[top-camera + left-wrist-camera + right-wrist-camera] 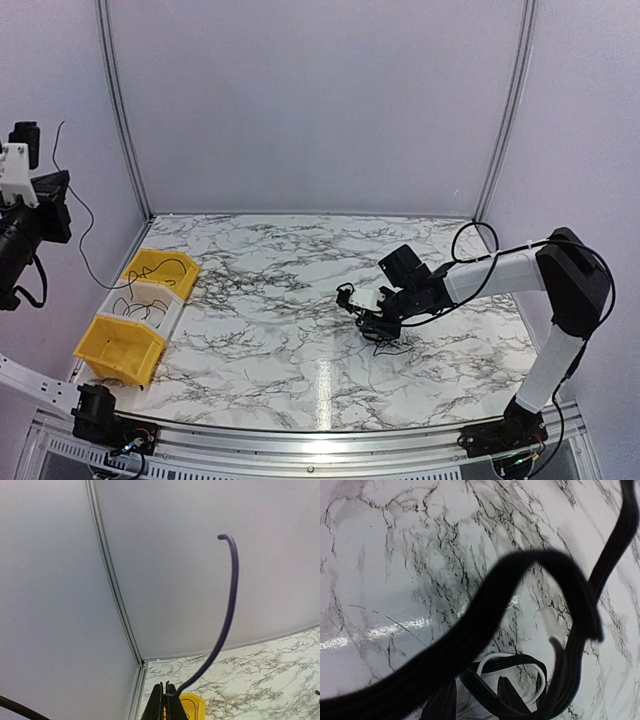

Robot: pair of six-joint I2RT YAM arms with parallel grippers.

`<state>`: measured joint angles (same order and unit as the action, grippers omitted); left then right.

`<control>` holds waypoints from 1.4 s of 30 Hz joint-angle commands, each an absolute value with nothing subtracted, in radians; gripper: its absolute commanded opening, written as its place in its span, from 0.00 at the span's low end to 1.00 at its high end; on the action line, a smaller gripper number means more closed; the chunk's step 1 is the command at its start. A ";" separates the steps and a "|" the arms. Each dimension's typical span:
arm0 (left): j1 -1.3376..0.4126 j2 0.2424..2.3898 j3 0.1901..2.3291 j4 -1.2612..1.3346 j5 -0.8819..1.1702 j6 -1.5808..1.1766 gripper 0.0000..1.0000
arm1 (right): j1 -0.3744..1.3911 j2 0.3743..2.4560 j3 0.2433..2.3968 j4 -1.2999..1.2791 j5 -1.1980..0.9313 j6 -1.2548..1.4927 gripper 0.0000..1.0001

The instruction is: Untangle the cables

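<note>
My left gripper [167,692] is raised high at the far left and shut on a thin dark cable [227,610]. The cable's free end arcs upward, and the rest of it [88,225] hangs down toward the bins. Low over the marble table, my right gripper [477,700] sits on a small clump of cables [388,340] right of centre. Its fingers [512,700] stand apart. A black ribbed cable [485,630] crosses between them, and a pale loop [540,672] lies just beyond. More black loops fill the right wrist view.
Three bins stand in a row at the table's left edge: a yellow bin [178,262], a white bin [172,312] and a nearer yellow bin [120,345]. Thin black wires lie in the first two. Enclosure walls and corner posts ring the table.
</note>
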<state>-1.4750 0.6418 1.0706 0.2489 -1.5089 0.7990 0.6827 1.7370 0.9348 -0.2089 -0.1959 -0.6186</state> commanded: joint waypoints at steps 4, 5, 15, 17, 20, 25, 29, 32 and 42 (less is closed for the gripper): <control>-1.504 0.300 0.894 0.268 -1.820 0.587 0.00 | 0.680 1.727 0.971 -0.248 -0.202 -0.628 0.32; -1.514 0.272 0.871 0.293 -1.823 0.610 0.00 | 0.681 1.730 0.972 -0.249 -0.202 -0.629 0.33; -1.533 0.402 0.789 0.427 -1.814 0.872 0.00 | 0.711 1.775 0.985 -0.258 -0.182 -0.631 0.35; -1.533 0.454 0.818 0.425 -1.798 0.872 0.00 | 0.720 1.784 0.987 -0.259 -0.173 -0.633 0.35; -1.533 0.581 0.875 0.411 -1.762 0.889 0.00 | 0.737 1.798 0.992 -0.261 -0.157 -0.633 0.35; -1.517 0.725 1.007 0.398 -1.695 0.890 0.00 | 0.762 1.806 0.994 -0.260 -0.129 -0.632 0.35; -1.486 0.796 1.156 0.047 -1.629 0.590 0.00 | 0.766 1.804 0.993 -0.255 -0.112 -0.630 0.35; -1.403 0.907 1.311 -0.421 -1.471 0.288 0.00 | 0.767 1.805 0.993 -0.255 -0.108 -0.630 0.35; -0.861 1.122 1.306 -0.590 -0.901 -0.106 0.00 | 0.769 1.795 0.986 -0.252 -0.080 -0.636 0.36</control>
<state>-1.0203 1.1225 1.3689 -0.4641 -1.1080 0.1371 0.7555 1.7786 0.9741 -0.2394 -0.1123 -0.6292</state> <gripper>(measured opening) 0.016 0.357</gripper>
